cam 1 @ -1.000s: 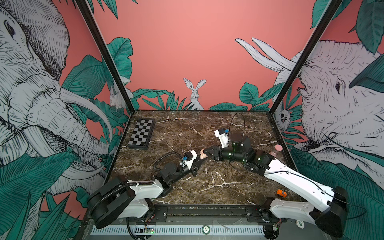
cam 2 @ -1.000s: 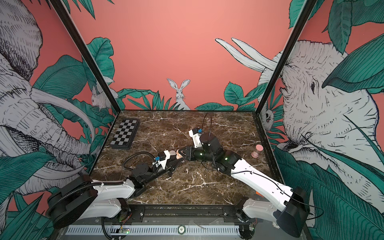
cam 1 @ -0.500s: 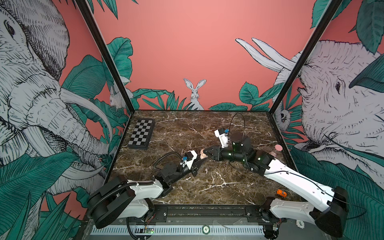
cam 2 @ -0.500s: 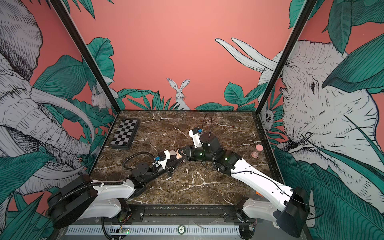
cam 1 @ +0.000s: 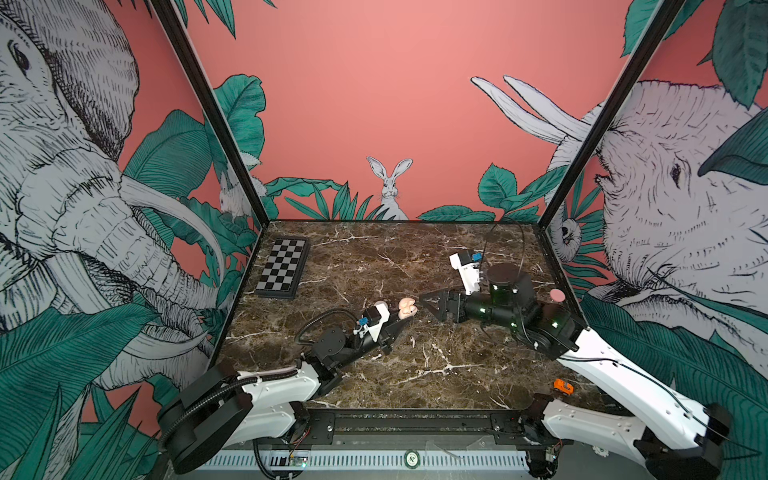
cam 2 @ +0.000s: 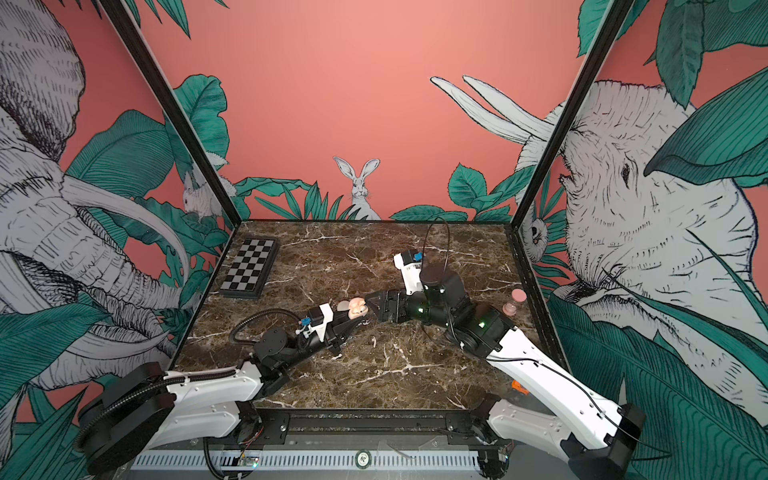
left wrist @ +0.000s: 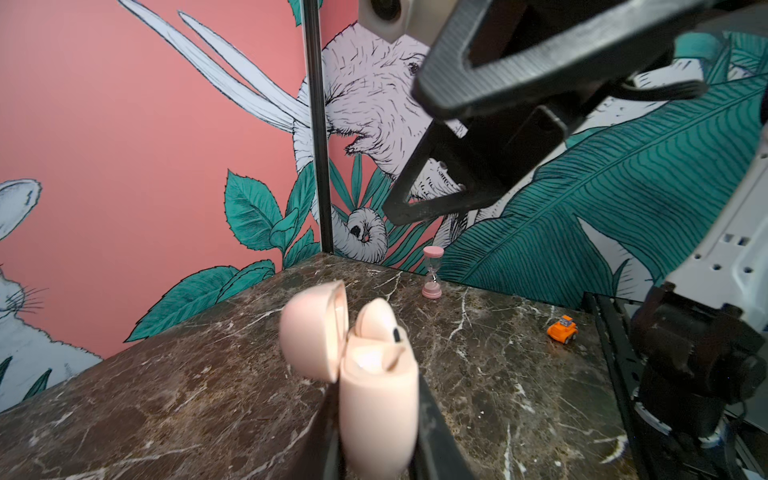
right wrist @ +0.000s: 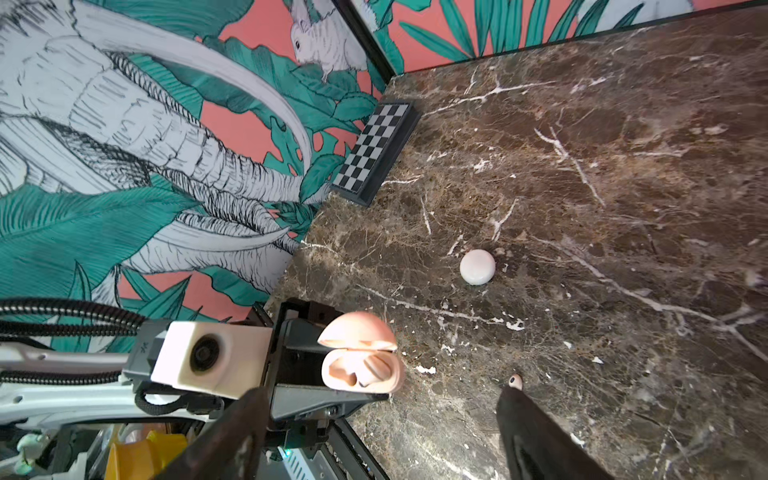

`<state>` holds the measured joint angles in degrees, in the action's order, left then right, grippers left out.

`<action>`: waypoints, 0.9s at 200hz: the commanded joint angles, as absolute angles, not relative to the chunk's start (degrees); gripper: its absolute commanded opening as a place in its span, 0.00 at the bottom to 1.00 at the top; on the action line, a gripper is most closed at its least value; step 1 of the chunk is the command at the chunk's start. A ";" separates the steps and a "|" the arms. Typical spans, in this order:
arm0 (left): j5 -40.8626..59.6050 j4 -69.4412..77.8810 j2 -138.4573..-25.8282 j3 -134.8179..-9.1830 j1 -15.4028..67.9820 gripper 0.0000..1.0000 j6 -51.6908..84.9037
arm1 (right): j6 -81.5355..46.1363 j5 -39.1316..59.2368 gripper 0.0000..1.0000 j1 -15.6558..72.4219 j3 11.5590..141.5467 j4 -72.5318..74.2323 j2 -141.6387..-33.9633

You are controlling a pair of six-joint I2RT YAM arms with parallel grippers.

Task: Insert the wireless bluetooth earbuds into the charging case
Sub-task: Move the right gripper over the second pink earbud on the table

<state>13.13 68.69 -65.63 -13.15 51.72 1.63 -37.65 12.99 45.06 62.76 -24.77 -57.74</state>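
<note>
My left gripper [cam 1: 398, 321] is shut on the pink charging case [left wrist: 376, 386], which it holds upright above the marble with its lid [left wrist: 311, 328] swung open. One pale earbud [left wrist: 379, 318] stands in a slot of the case [right wrist: 361, 370] and sticks out above the rim; the slot beside it looks empty. My right gripper [cam 1: 429, 306] hangs open just right of the case, its fingers [right wrist: 528, 419] wide apart and holding nothing. A second earbud [cam 1: 412, 341] lies on the marble in front of the case, and the right wrist view shows it [right wrist: 515, 381] just past one fingertip.
A small checkerboard [cam 1: 282, 268] lies at the back left. A pink hourglass [cam 1: 557, 296] stands by the right wall, and an orange toy car [cam 1: 563, 387] sits at the front right. A white round puck [right wrist: 477, 267] rests on the marble beyond the case.
My right gripper's jaws have opened wide beside the case. My right arm has drawn back to the right, away from the case.
</note>
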 commanded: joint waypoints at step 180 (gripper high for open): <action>31.06 16.09 -35.00 -24.85 53.88 0.00 -21.48 | -34.19 8.00 0.98 37.35 59.70 -35.63 -56.95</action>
